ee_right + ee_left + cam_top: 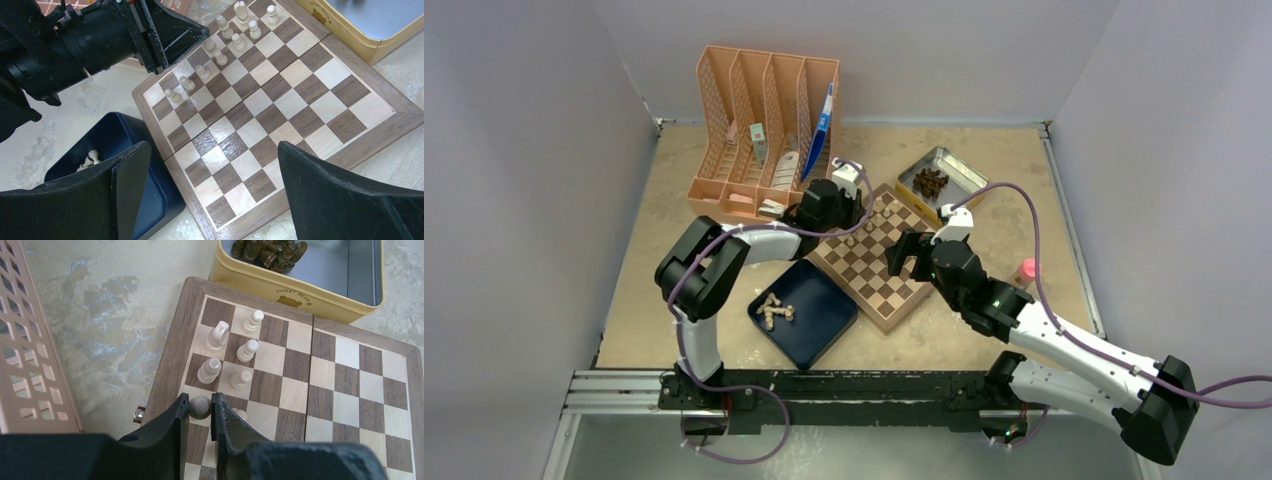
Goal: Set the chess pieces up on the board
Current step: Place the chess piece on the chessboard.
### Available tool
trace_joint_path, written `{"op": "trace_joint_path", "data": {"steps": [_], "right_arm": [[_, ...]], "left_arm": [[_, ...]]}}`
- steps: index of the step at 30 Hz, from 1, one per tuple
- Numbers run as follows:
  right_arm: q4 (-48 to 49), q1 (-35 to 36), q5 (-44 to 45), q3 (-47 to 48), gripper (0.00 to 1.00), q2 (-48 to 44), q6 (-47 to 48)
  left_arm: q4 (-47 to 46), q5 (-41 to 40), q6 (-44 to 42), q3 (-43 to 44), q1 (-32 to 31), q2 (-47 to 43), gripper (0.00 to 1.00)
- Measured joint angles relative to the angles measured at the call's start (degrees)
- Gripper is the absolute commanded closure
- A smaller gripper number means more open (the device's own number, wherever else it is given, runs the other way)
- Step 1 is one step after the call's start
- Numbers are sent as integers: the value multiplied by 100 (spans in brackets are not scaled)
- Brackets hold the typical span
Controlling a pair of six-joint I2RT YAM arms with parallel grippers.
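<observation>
Left wrist: left claw (200, 400) tight on one chess piece (200, 408), five more upright ahead; right claw (214, 147) wide.

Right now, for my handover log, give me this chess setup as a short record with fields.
left gripper: shut on a pale piece, over an edge square
right gripper: open, empty, over the board
board: standing pieces in two rows along one edge
blue tray: a few loose pieces inside
yellow tin: dark pieces inside
</observation>
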State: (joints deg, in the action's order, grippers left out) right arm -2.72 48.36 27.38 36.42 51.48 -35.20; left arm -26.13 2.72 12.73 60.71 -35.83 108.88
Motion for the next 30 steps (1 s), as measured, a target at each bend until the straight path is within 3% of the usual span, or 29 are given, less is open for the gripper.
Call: {"op": "trace_joint_path", "data": {"steps": [8, 30], "right_arm": [[2, 0, 2, 0, 1, -13, 2], [2, 0, 2, 0, 1, -13, 0]], "left_arm": [[2, -7, -11, -35, 0, 13, 75], [-68, -46, -13, -33, -31, 146, 79]]}}
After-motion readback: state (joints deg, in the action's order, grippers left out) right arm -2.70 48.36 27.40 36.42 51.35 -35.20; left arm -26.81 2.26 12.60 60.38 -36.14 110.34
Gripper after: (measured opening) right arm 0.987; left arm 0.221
